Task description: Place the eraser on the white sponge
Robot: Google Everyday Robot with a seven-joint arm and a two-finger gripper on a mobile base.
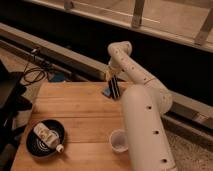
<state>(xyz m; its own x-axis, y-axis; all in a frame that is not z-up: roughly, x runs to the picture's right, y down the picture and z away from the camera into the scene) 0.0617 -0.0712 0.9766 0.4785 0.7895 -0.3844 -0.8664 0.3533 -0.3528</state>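
Observation:
My gripper (114,88) hangs from the white arm (131,70) over the far edge of the wooden table (75,112), pointing down. A small blue object (106,93), perhaps the eraser, sits at the gripper's lower left; I cannot tell whether it is held or lying on the table. A whitish bottle lies in a black bowl (37,147) at the table's front left, far from the gripper.
A white cup (119,140) stands near the front of the table, next to the robot's white body (145,130). Black cables (31,75) lie on the floor beyond the table's left. A dark object (10,100) stands at the left edge.

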